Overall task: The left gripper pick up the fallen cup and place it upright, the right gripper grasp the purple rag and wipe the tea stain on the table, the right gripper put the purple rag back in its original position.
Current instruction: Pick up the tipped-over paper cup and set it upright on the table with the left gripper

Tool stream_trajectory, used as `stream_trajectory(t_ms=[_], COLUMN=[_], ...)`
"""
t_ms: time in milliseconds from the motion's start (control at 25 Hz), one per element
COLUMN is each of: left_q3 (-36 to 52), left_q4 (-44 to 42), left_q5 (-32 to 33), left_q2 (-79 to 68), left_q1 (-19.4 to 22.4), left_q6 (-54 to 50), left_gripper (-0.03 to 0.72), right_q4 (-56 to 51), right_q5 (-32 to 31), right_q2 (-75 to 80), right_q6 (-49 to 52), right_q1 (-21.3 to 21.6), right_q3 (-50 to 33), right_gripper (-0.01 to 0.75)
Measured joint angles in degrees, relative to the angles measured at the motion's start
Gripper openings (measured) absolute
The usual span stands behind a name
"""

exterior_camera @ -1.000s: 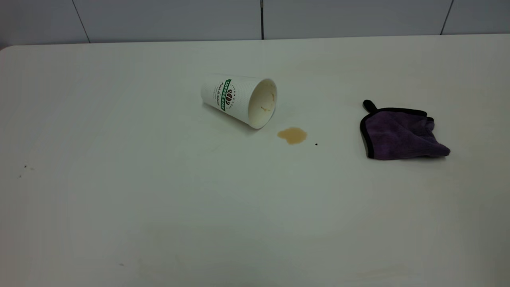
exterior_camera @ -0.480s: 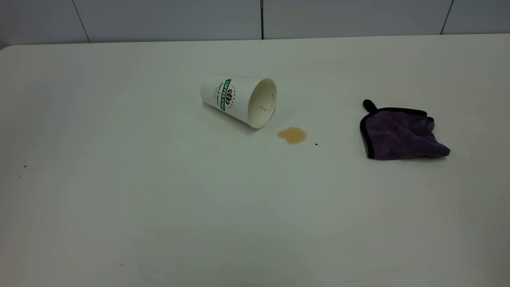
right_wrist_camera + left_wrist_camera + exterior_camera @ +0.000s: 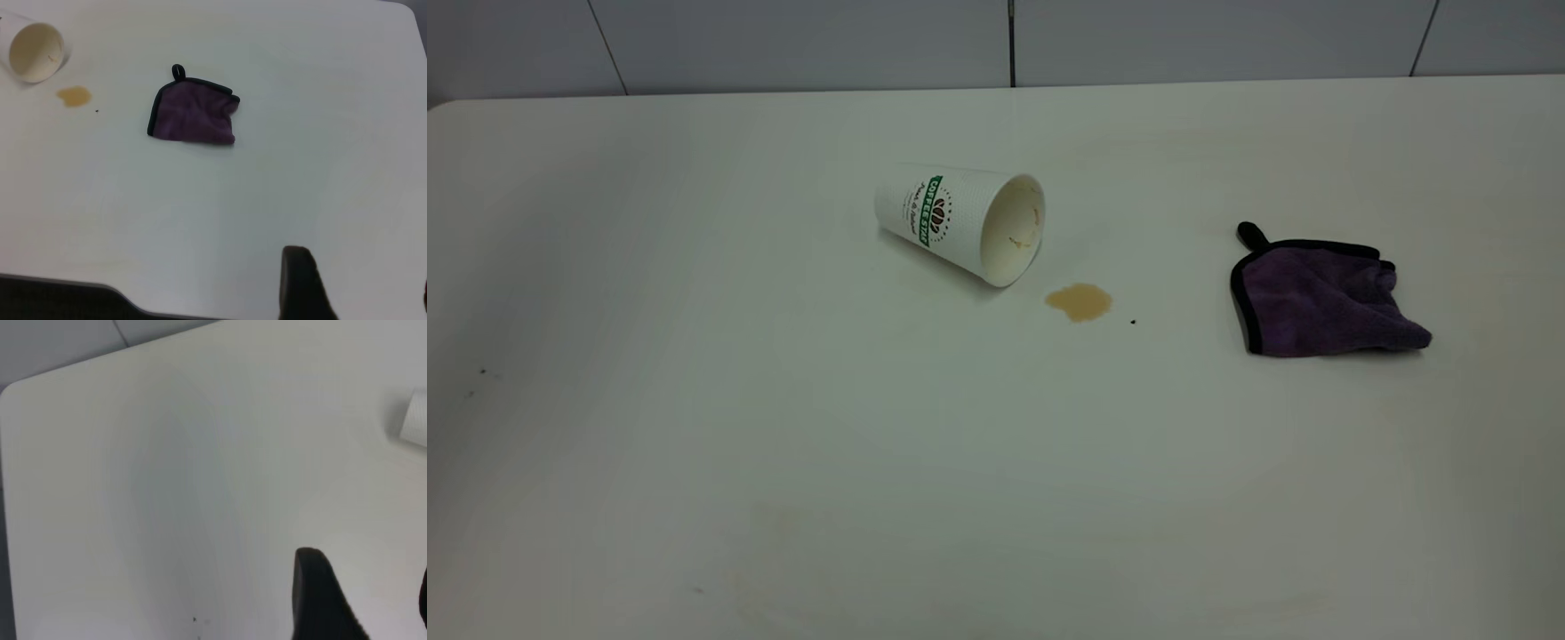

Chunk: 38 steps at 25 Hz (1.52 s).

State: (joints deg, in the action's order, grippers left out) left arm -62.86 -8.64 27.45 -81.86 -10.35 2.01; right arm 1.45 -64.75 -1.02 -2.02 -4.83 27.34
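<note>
The white ribbed cup [image 3: 960, 222] lies on its side on the table [image 3: 783, 444], its mouth facing the tea stain [image 3: 1080, 302], a small light-brown blot just off the rim. The purple rag [image 3: 1320, 298] lies crumpled to the right of the stain. Neither arm shows in the exterior view. My left gripper [image 3: 363, 600] is open and empty above bare table, with the cup's base [image 3: 415, 427] far off. My right gripper [image 3: 360, 287] is open and empty near the table's front edge, well short of the rag [image 3: 193, 117], stain [image 3: 73, 96] and cup [image 3: 37, 50].
A tiny black speck [image 3: 1133, 322] sits just right of the stain. A grey panelled wall [image 3: 800, 40] runs behind the table's far edge. The table's rounded far corner [image 3: 127, 303] shows in the right wrist view.
</note>
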Motion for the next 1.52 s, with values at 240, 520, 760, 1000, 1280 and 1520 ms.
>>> stream_trajectory(t_ms=[240, 520, 760, 1000, 1280, 1520], left_q3=[-9.12, -19.16, -27.07, -33.28, -34.67, -36.44], left_q4=[-17.56, -35.93, -43.56, -42.13, -42.77, -47.53], left_q5=[1.56, 7.19, 12.77, 14.58, 13.84, 12.40], left_q2=[-15.84, -32.39, -44.29, -51.03, -55.67, -60.20], left_q1=[-11.00, -24.44, -32.44, -34.82, -34.77, -34.77], left_q6=[-16.31, -32.92, -35.96, -35.96, -33.98, -35.50], left_gripper=[0.304, 0.266, 0.268, 0.420, 0.662, 0.641], right_q4=[0.00, 0.00, 0.00, 0.00, 0.00, 0.00], right_q5=[0.00, 0.00, 0.00, 0.00, 0.00, 0.00], right_q2=[0.00, 0.00, 0.00, 0.00, 0.00, 0.00], right_q6=[0.00, 0.00, 0.00, 0.00, 0.00, 0.00], right_q1=[0.00, 0.00, 0.00, 0.00, 0.00, 0.00], right_q3=[0.00, 0.00, 0.00, 0.00, 0.00, 0.00], right_gripper=[0.467, 0.467, 0.467, 0.467, 0.467, 0.467])
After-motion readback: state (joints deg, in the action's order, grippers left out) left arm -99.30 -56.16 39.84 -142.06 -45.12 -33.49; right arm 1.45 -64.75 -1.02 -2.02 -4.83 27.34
